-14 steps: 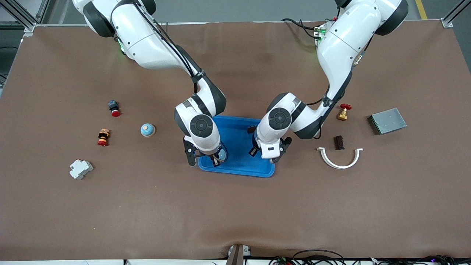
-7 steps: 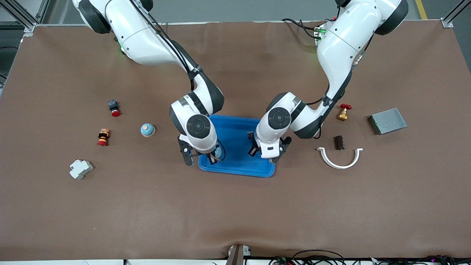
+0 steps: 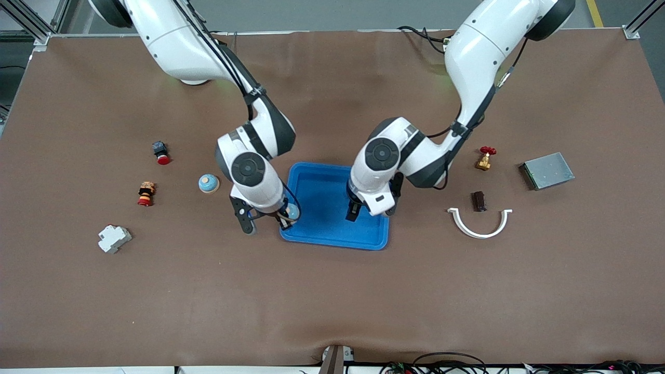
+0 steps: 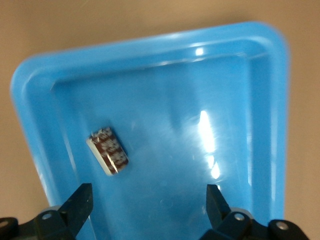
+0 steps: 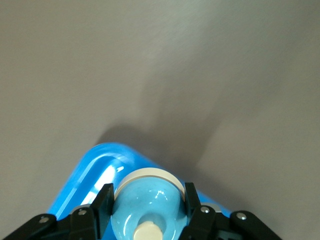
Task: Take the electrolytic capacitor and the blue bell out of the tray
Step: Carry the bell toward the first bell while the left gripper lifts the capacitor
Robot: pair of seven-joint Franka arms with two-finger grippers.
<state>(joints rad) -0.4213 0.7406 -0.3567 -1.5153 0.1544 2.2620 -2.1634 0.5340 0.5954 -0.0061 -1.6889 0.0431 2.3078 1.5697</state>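
My right gripper [image 3: 287, 216] is shut on a light blue bell [image 3: 293, 211] with a cream button, over the corner of the blue tray [image 3: 332, 240] at the right arm's end. In the right wrist view both fingers press the bell's [image 5: 148, 199] sides, with the tray's corner [image 5: 82, 172] below it. My left gripper [image 3: 364, 210] is open and empty over the tray. In the left wrist view, a brown capacitor [image 4: 109, 151] lies on the tray floor [image 4: 165, 115], apart from the open gripper [image 4: 147, 196]. The left hand hides it in the front view.
A second blue bell [image 3: 208, 183], two red-capped buttons [image 3: 161, 152] [image 3: 146, 193] and a white breaker [image 3: 114, 238] lie toward the right arm's end. A brass valve [image 3: 484, 158], a brown block [image 3: 478, 201], a white curved clip [image 3: 479, 224] and a grey box [image 3: 547, 170] lie toward the left arm's end.
My right gripper has carried the bell toward the right arm's end, from inside the tray to its corner. My left gripper has shifted slightly the same way over the tray, covering the capacitor.
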